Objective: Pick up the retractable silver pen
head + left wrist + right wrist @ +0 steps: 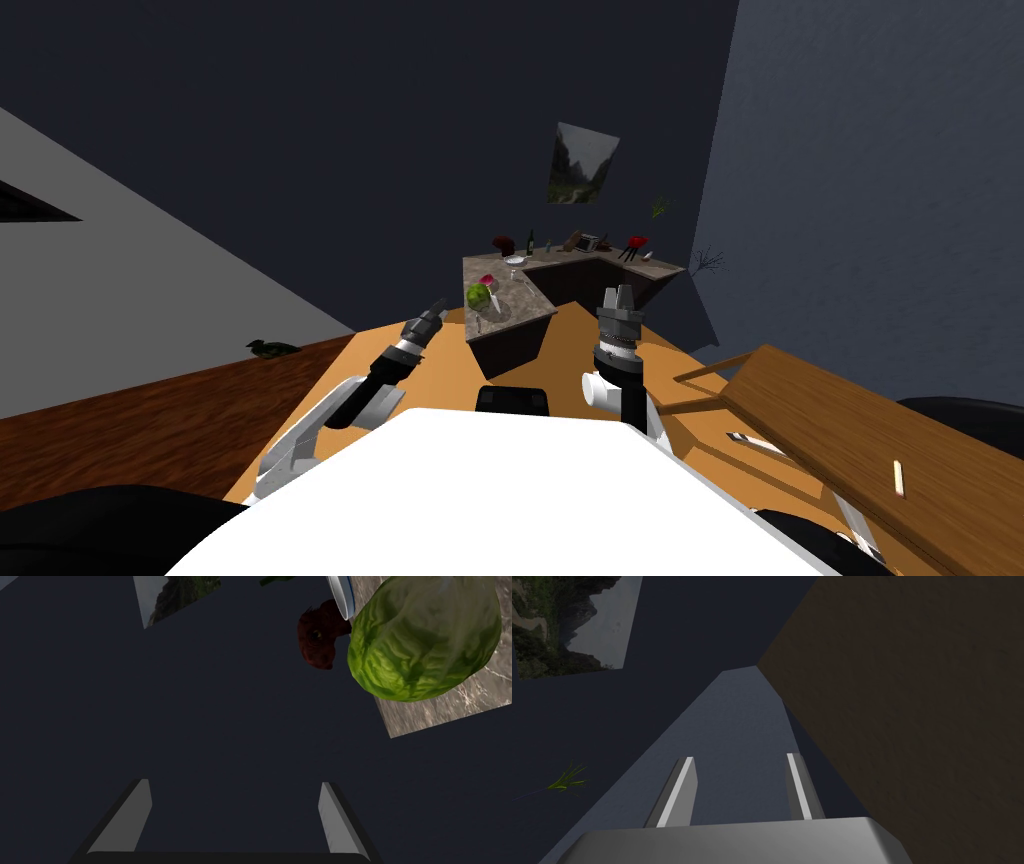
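The pen (898,477), which I take the slim pale stick to be, lies flat on the wooden tabletop (960,440) near its robot-side edge, well apart from both arms. Likely light, stiff, smooth and apt to roll, so pinch it across mid-barrel. The left pincer (235,816) and right pincer (739,791) both stand released, holding nothing

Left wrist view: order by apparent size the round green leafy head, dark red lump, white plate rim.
1. round green leafy head
2. dark red lump
3. white plate rim, cropped, so unsure
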`<state>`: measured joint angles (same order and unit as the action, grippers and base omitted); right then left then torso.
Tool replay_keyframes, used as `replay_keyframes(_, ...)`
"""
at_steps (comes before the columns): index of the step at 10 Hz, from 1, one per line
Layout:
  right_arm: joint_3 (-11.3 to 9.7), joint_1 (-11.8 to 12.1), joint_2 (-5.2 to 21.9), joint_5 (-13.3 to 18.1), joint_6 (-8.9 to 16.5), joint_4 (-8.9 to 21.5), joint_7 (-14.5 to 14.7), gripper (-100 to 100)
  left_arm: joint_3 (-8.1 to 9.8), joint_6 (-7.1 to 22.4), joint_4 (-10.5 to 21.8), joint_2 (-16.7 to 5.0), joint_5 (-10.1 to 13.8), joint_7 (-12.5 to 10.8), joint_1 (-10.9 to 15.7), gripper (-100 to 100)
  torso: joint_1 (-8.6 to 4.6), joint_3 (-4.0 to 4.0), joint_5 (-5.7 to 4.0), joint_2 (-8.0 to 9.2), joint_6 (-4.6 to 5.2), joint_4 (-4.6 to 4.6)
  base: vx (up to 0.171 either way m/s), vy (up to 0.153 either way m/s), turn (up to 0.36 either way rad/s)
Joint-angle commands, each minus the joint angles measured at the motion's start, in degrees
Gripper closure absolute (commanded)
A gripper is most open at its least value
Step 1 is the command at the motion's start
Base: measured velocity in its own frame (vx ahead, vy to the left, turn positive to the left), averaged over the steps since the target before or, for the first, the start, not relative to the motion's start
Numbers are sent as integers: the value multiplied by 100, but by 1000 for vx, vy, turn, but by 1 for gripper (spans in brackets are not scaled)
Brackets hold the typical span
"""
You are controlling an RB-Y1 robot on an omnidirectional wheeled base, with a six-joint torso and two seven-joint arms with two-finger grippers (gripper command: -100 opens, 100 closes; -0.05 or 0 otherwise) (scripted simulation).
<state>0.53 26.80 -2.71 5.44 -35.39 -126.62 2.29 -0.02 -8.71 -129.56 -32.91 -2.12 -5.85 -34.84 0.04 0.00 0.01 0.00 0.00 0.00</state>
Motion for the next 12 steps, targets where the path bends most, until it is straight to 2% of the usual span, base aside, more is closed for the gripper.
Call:
replay_keyframes(1,0,0,0,0,0,0,0,0,10,159,-16,-276,21,-85,-17,-100,0,0,0,0,0,0,0,0,0)
replay_keyframes(2,0,0,0,0,0,0,0,0,31,346,15,-458,59,-226,-97,-100,-1,0,0,0,0,0,-2,3,-20)
replay_keyframes(3,0,0,0,0,0,0,0,0,31,346,15,-617,59,-226,-97,-100,0,-1,0,-1,0,0,-1,3,-14)
replay_keyframes(4,0,0,0,0,0,0,0,0,51,533,45,-799,98,-365,-177,-100,-1,0,-1,0,0,0,-1,2,-25)
replay_keyframes(5,0,0,0,0,0,0,0,0,51,533,45,-953,98,-365,-177,-100,-2,0,-1,0,0,0,-1,1,-11)
replay_keyframes(6,0,0,0,0,0,0,0,0,71,718,76,-1134,137,-500,-258,-100,-2,0,0,0,0,0,-1,-2,-26)
replay_keyframes(7,0,0,0,0,0,0,0,0,71,718,76,-1284,137,-500,-258,-100,-3,0,-1,0,0,0,-1,-2,-12)
replay_keyframes(8,0,0,0,0,0,0,0,0,88,900,108,-1469,177,-628,-340,-100,-4,0,-1,-1,0,0,1,-5,-27)
replay_keyframes(9,0,0,0,0,0,0,0,0,88,900,108,-1608,177,-628,-340,-100,-4,-1,-1,-1,0,0,1,-5,-14)
replay_keyframes(10,0,0,0,0,0,0,0,0,103,1079,140,-1822,218,-750,-421,-100,-5,-1,-1,-2,0,0,4,-10,-38)
replay_keyframes(11,0,0,0,0,0,0,0,0,103,1079,140,-1924,218,-750,-421,-100,-7,-2,-1,-3,1,0,4,-10,-23)
replay_keyframes(12,0,0,0,0,0,0,0,0,113,1252,174,-2132,261,-862,-504,-100,-7,-2,-1,-3,0,0,7,-17,-51)
